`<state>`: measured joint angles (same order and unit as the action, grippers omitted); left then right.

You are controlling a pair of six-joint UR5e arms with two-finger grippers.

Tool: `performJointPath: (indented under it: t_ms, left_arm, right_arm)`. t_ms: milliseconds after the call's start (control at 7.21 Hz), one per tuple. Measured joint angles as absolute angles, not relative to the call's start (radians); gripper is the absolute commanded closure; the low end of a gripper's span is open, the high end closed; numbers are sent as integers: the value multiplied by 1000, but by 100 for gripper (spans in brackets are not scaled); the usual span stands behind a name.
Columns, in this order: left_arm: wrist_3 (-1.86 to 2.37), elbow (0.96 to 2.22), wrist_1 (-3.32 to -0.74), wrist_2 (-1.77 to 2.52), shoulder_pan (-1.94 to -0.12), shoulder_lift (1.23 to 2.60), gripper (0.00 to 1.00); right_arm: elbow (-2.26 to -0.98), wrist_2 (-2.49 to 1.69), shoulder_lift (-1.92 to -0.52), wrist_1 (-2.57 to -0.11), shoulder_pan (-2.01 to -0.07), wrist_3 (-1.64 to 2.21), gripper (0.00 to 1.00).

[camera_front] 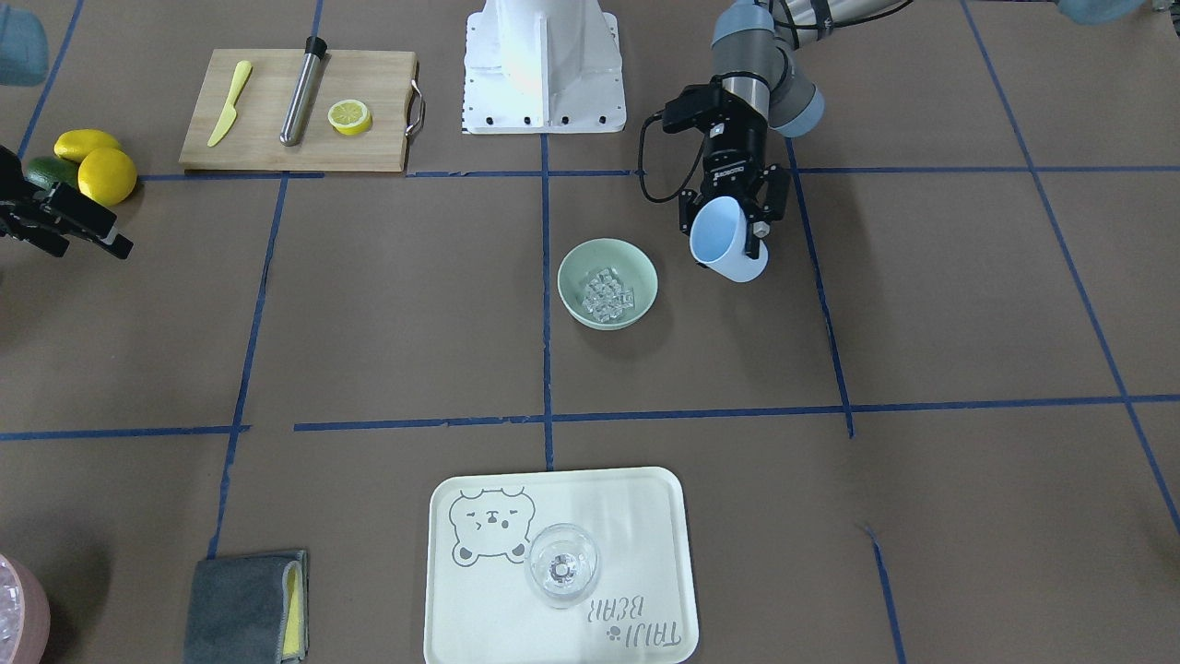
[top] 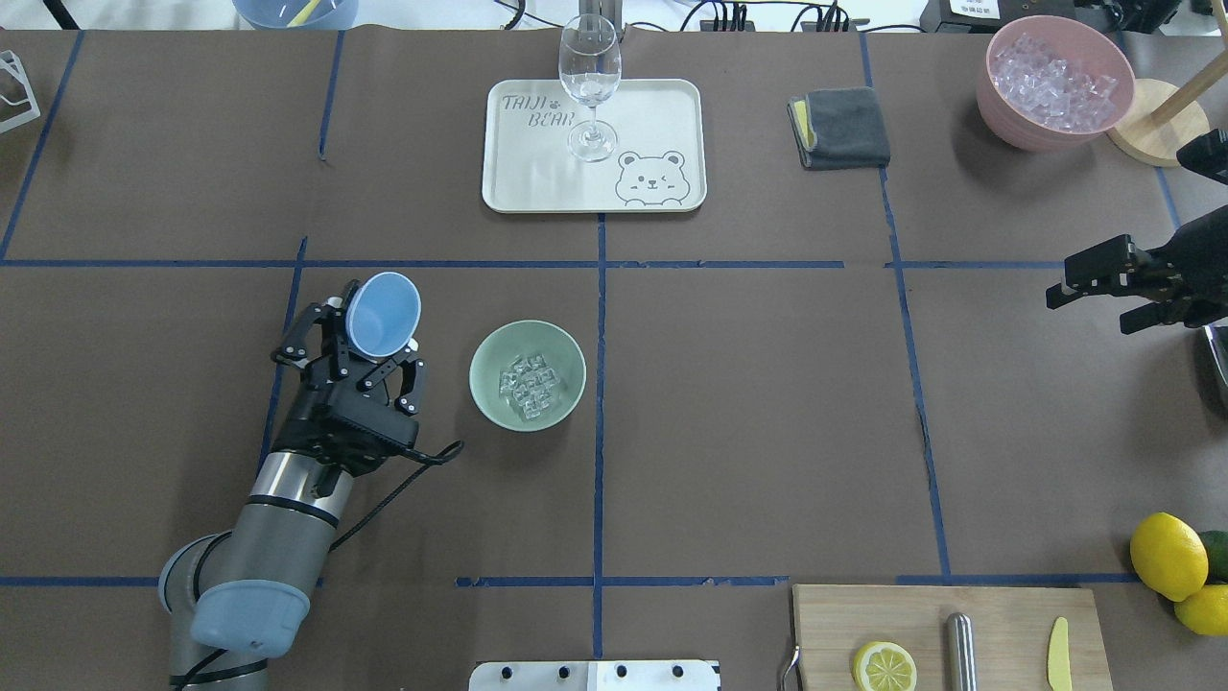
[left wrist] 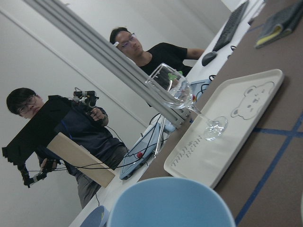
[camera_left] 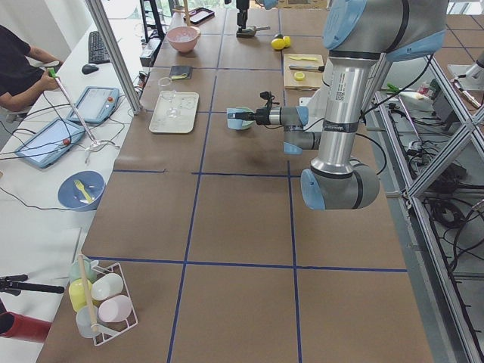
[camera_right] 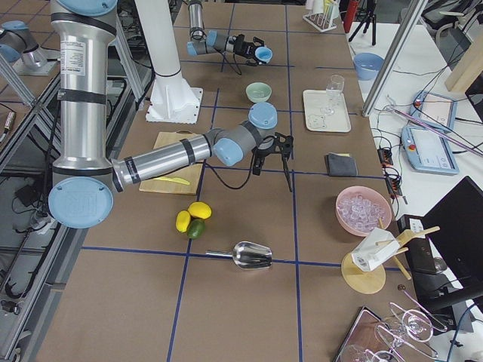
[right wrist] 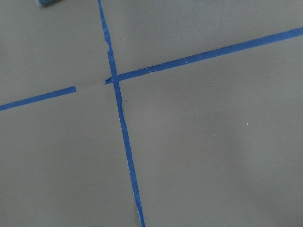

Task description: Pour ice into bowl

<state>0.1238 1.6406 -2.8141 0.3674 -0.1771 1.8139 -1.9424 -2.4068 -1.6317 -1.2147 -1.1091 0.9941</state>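
The ice [top: 529, 387] is sitting in a little heap at the bottom of the mint-green bowl [top: 487, 363]. The bowl is upright on the worktop [top: 767, 413], just left of the centre tape line in the overhead view. Right beside the bowl but not touching it, the left gripper [top: 374, 331] hangs above the worktop with its jaws clamped around a blue cup [top: 383, 314]. The cup is tipped well over, mouth turned toward the bowl. The right gripper [top: 1089, 312] is way off at the right edge, jaws spread wide with nothing between them. Further out, a wine glass [top: 589, 86] stands on a cream bear tray [top: 662, 115]. A folded grey cloth [top: 844, 127] lies near that, and a pink bowl [top: 998, 101] full of more cubes is in the far corner. A cutting board [top: 1007, 614] near the robot carries a lemon half [top: 884, 666].
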Motion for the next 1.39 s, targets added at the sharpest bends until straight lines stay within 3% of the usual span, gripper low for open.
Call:
performJointPath:
  t_ms: [693,1387]
  left_arm:
    - [489,1640,-3096,310,-182,1639,100]
    - [520,1646,-3126,455,-202,1378,100]
  right_arm:
    - [-1952,-2408,-1627,-1213,-1109,996,0]
    - [-1954,-2406,-1626,-1213,-1109,996,0]
